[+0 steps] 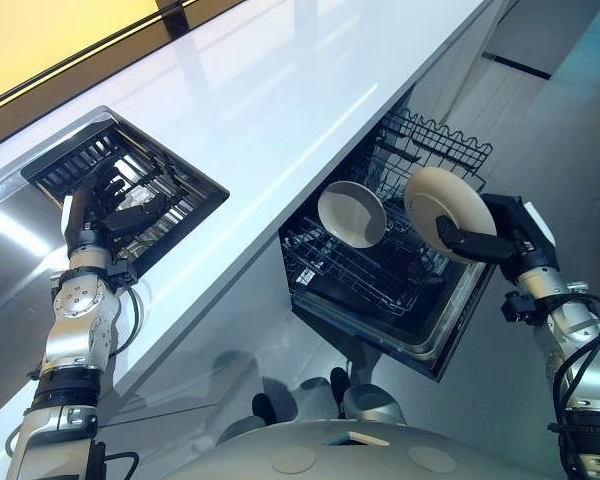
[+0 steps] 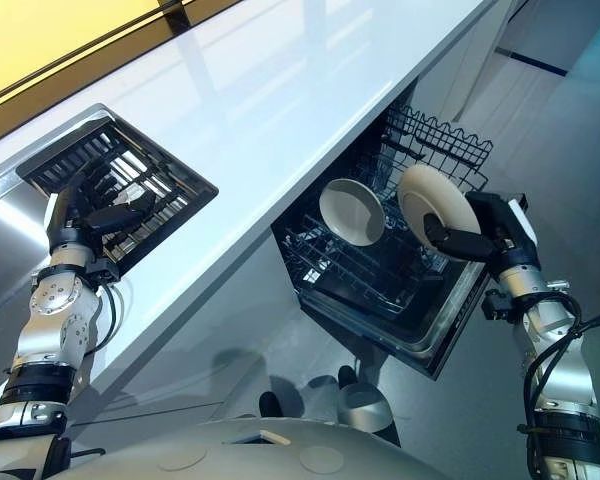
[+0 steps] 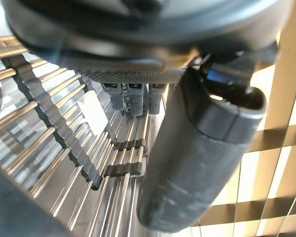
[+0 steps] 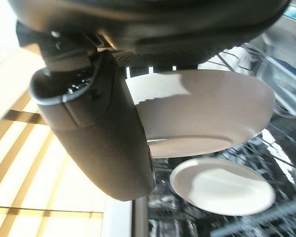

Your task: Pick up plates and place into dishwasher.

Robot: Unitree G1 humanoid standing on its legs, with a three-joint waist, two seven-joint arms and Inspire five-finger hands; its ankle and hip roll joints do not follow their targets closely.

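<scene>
Bright light glares off the white countertop (image 1: 280, 90), while the dishwasher (image 1: 380, 335) beneath sits in shadow.

Cream plate (image 1: 448, 212) tilted over dishwasher (image 1: 412, 338) (another plate (image 1: 352, 214) racked).

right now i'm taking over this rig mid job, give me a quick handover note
Right hand: shut on the held plate, which is on edge above the pulled-out dishwasher rack and not yet set in.
Left hand: open, holding nothing, over the drying rack sunk in the counter.
Done: the first plate stands in the dishwasher rack.
Left: lower the held plate into a slot beside it and release. I see no more plates in the drying rack.
</scene>
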